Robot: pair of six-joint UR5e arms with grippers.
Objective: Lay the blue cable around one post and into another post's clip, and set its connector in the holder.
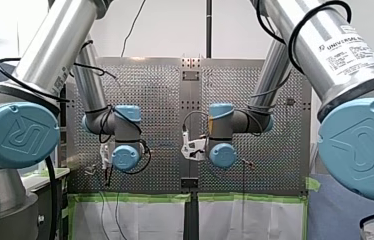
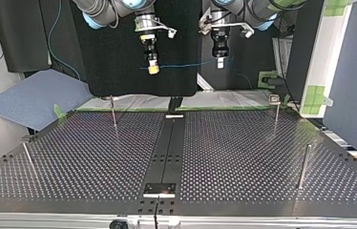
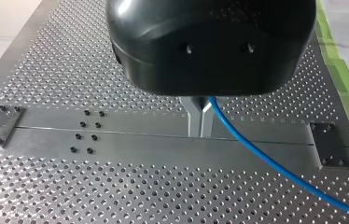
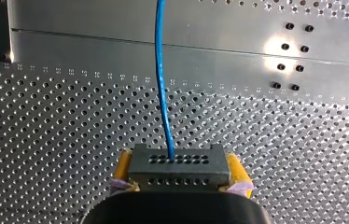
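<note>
Stretching high above the perforated metal table point(image 2: 243, 143), the thin blue cable point(image 2: 186, 65) sits pinched by my left gripper point(image 3: 199, 119), fingers closed; my right gripper point(image 4: 178, 179) clamps its dark grey connector block point(image 4: 178, 164).

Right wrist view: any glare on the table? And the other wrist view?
Right wrist view: yes, one bright hotspot on the table, on its middle strip, clear of the blue cable and its connector. Left wrist view: even light, no hotspot.
</note>
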